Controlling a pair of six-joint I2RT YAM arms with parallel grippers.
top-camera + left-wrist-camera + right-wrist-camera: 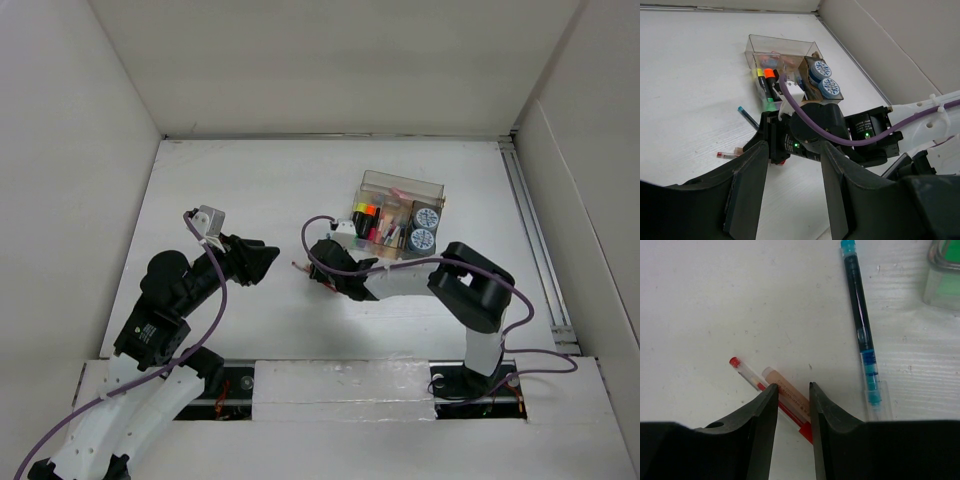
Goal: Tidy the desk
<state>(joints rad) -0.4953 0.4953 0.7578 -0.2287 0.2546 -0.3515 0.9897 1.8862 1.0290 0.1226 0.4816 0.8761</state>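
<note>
Bare desk (250, 190) lies left of the clear box (400, 183) holding markers (365, 215) and blue rolls (425, 217). The left gripper (265, 262) is partly open. The right gripper (791, 386) sits around a tan stick (790, 396); I cannot tell if it pinches.

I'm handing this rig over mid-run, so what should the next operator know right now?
Left tool: open, empty, above the desk.
Right tool: open, jaws straddling a tan tube beside the red pen; nothing gripped yet.
Done: highlighters and tape rolls sit in the clear organizer.
Left: tan tube, red pen and blue pen lie loose on the desk; they probably go in the organizer.
</note>
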